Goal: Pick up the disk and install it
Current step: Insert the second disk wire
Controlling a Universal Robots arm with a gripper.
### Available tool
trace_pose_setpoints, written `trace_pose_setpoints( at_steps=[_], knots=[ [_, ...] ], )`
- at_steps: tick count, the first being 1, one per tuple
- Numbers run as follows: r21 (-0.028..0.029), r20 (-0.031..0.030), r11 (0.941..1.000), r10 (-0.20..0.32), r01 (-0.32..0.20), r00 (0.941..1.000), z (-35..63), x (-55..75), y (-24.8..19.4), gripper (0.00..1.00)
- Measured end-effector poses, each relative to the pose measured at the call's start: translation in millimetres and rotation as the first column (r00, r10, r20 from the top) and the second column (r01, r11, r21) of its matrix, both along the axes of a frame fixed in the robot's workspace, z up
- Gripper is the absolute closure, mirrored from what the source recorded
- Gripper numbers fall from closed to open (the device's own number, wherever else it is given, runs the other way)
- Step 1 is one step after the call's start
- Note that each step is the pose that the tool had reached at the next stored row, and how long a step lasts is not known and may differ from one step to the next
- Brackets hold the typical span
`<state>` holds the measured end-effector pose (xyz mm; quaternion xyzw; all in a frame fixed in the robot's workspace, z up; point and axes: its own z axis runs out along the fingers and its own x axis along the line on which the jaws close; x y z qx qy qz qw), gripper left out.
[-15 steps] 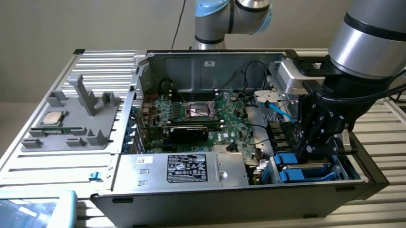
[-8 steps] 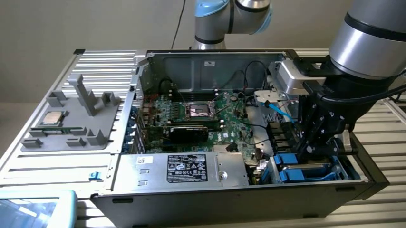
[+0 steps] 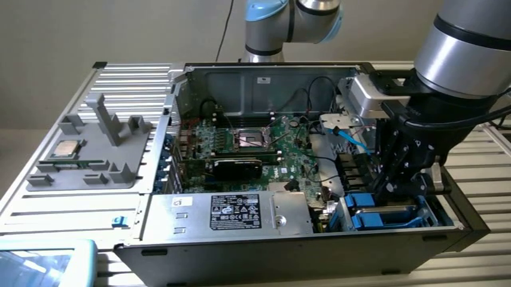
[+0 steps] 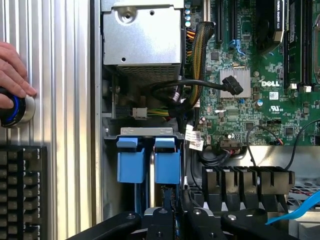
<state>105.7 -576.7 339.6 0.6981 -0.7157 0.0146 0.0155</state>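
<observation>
Disk [image 3: 382,210]: blue-bracketed drive seated upright in the bay beside the power supply [image 3: 231,210], inside the computer case [image 3: 264,81]. Likely stiff, moderately heavy, shock-sensitive; grasp by bracket edges. Gripper [image 3: 397,190] directly above it, nearly shut, apparently pinching its top edge.

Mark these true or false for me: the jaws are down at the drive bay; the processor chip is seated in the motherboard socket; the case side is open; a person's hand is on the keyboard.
1. The gripper is down at the drive bay with blue brackets. True.
2. The processor chip sits in the motherboard socket. False: it lies on the grey tray outside the computer case.
3. The case side is open, motherboard exposed. True.
4. A hand rests on the keyboard. False: it rests on a round knob.
</observation>
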Motion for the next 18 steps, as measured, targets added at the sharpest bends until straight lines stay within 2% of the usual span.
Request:
trace_pose_setpoints(
  at_steps=[8,18],
  knots=[
    [0.0000,0.0043,1.0000,0.000,0.000,1.0000,0.4,-1.2,0.0,0.84],
    [0.0001,0.0063,1.0000,0.000,0.000,1.0000,-0.1,-1.3,-0.8,0.84]
  ],
)
